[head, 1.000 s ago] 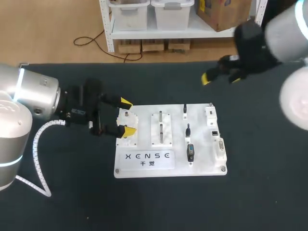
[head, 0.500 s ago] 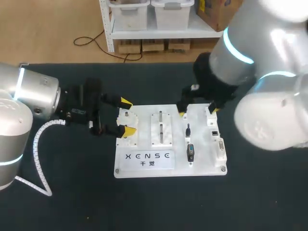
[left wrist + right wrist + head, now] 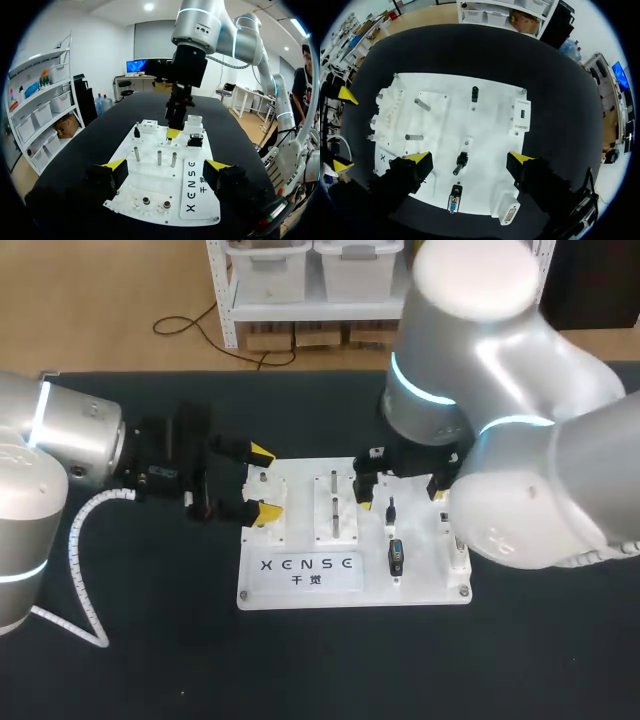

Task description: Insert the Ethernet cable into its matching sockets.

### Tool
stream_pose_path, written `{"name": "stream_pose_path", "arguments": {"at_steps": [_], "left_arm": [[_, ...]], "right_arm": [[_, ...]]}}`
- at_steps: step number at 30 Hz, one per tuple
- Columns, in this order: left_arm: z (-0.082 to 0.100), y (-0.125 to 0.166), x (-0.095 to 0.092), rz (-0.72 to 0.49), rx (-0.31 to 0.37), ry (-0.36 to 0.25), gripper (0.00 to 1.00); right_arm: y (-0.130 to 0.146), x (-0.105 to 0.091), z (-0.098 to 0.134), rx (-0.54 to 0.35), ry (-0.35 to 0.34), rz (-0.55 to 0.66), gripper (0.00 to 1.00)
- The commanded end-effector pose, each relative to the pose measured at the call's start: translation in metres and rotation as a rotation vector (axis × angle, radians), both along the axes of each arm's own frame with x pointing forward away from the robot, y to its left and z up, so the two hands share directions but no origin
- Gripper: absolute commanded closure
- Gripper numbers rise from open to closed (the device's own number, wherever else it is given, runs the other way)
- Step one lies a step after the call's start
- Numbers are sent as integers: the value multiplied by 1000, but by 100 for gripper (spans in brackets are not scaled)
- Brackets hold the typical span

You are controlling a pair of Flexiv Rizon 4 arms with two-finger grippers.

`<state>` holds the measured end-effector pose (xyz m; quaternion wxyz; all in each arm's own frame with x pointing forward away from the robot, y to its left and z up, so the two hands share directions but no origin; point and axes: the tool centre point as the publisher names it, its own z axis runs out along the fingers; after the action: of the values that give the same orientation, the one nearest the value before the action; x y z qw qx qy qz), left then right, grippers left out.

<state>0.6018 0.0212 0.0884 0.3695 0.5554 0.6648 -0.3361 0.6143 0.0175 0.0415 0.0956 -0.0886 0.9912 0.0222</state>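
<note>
The white connector board lies mid-table. On it stand a short black plug, a second black plug and a small blue-faced connector. I cannot tell which is the Ethernet part. My right gripper hangs open above the board, with the short black plug below the gap between its fingers. My left gripper is open at the board's left end, holding nothing.
A white socket block and a D-sub socket sit along the board's right side. Metal pegs stand near its middle. My right arm hides the board's far right in the head view. Black tabletop surrounds the board.
My right arm has swung in from the far right and come down over the board, its gripper staying open. The left arm has not moved.
</note>
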Motion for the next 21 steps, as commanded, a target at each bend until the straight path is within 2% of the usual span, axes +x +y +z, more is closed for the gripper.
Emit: {"name": "stream_pose_path", "arguments": {"at_steps": [1,7,9,10,11,13,15,16,21], "left_arm": [[-1,0,-1,2,-5,-4,0],[-1,0,-1,2,-5,-4,0],[-1,0,-1,2,-5,-4,0],[-1,0,-1,2,-5,-4,0],[-1,0,-1,2,-5,-4,0],[-1,0,-1,2,-5,-4,0],[-1,0,-1,2,-5,-4,0],[-1,0,-1,2,-5,-4,0],[-1,0,-1,2,-5,-4,0]], "right_arm": [[5,1,-5,-28,-3,-10,0],[8,2,-9,-33,7,-20,0],[9,2,-12,-33,19,-28,21],[9,2,-13,-33,19,-28,24],[9,1,-14,-28,24,-28,30],[10,1,-14,-29,25,-30,53],[11,1,-14,-30,27,-31,62],[11,1,-15,-29,28,-32,64],[11,1,-18,-32,40,-36,61]]}}
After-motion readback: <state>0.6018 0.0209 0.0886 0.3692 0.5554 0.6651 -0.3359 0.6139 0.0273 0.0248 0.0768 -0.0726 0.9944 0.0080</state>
